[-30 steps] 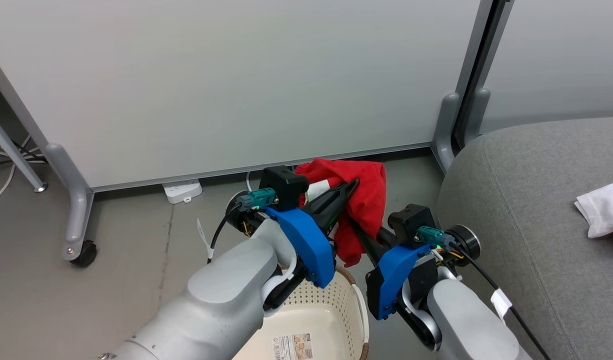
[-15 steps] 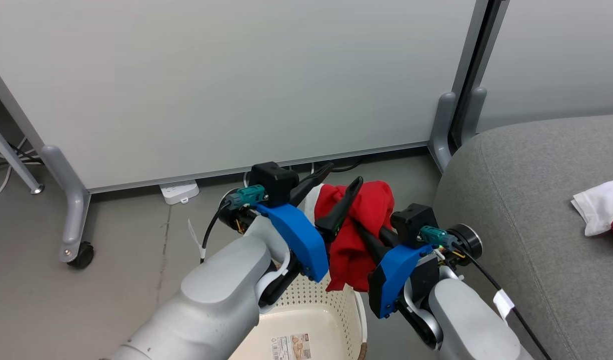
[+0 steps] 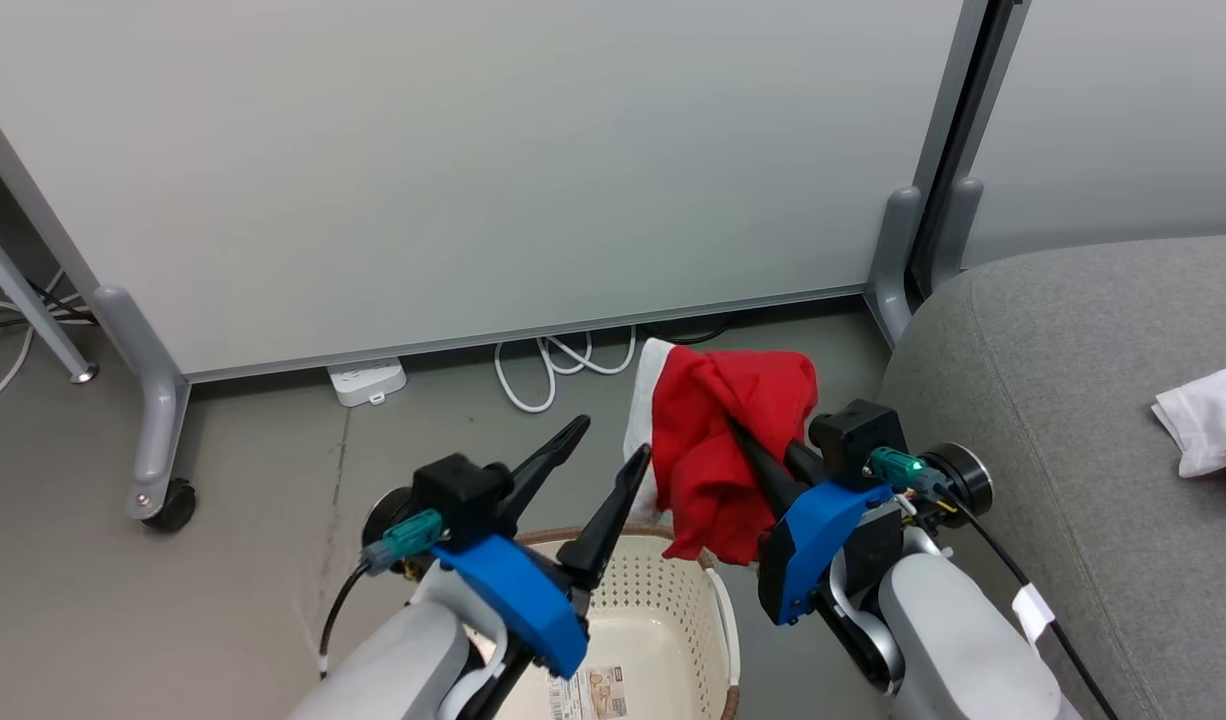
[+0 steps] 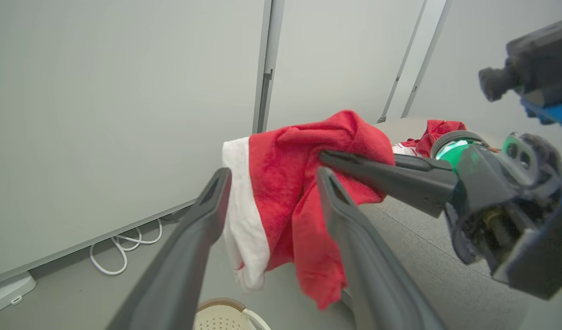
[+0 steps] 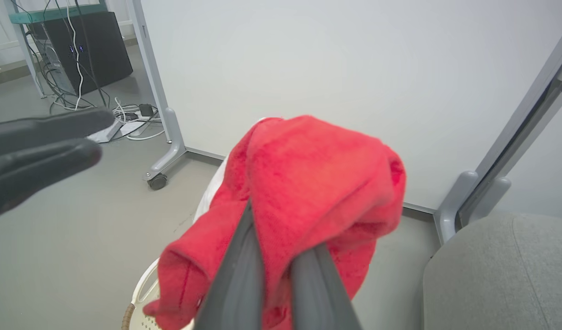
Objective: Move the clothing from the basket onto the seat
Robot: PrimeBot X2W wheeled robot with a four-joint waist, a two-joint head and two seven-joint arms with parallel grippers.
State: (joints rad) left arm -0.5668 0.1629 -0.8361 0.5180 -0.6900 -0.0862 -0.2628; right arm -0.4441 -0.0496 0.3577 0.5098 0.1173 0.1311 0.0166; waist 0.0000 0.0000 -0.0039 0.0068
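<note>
The right gripper (image 3: 741,435) has its fingers closed on a red garment (image 3: 708,470) with a white border, which hangs in the air over the far rim of the basket (image 3: 673,590), left of the grey seat (image 3: 1073,340). The left gripper (image 3: 610,441), near it, has its fingers spread wide and empty. A red and white garment (image 3: 1198,415) lies on the right part of the seat.

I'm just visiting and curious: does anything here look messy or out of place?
Nothing broken or spilled. The red garment hangs in a crumpled bunch from the shut right gripper, and a white cable lies in loose loops on the floor by the partition.
</note>
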